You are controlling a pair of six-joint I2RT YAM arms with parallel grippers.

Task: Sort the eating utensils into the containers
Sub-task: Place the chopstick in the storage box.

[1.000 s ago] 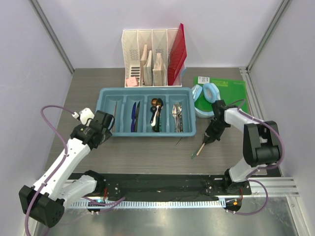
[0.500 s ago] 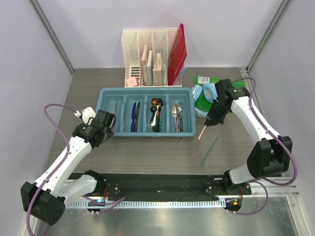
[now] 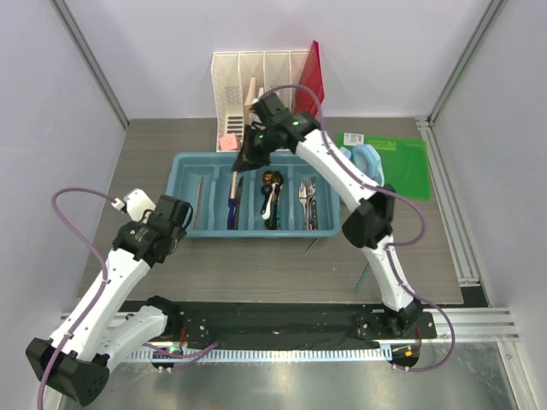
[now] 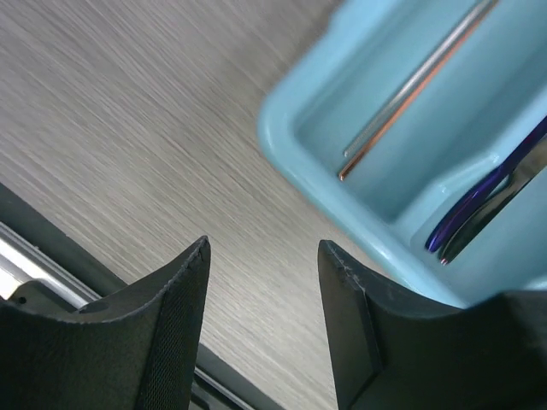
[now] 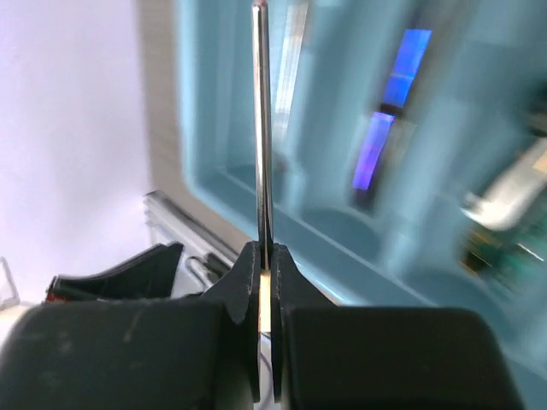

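Observation:
The light blue tray (image 3: 184,162) has four long compartments. From the left they hold two thin chopsticks (image 3: 198,202), blue-handled knives (image 3: 232,205), spoons (image 3: 272,195) and silver forks (image 3: 308,203). My right gripper (image 3: 249,154) reaches over the tray's back left part, shut on a thin chopstick (image 3: 237,170) that points down towards the left compartments. The right wrist view shows this chopstick (image 5: 261,128) pinched upright in the gripper (image 5: 265,252) above the tray (image 5: 282,218). My left gripper (image 3: 181,209) stands open and empty off the tray's left end. In its wrist view the gripper (image 4: 263,256) is over bare table beside the tray corner (image 4: 286,141).
A white slotted organizer (image 3: 265,94) with a red folder (image 3: 309,77) stands behind the tray, with pink notes (image 3: 229,142) at its foot. Light blue headphones (image 3: 369,159) and a green mat (image 3: 397,158) lie at the right. A small thin piece (image 3: 311,245) lies in front of the tray.
My right arm lifted the chopstick off the table at the right and swung it left over the tray's back left part. My left gripper drew back slightly from the tray.

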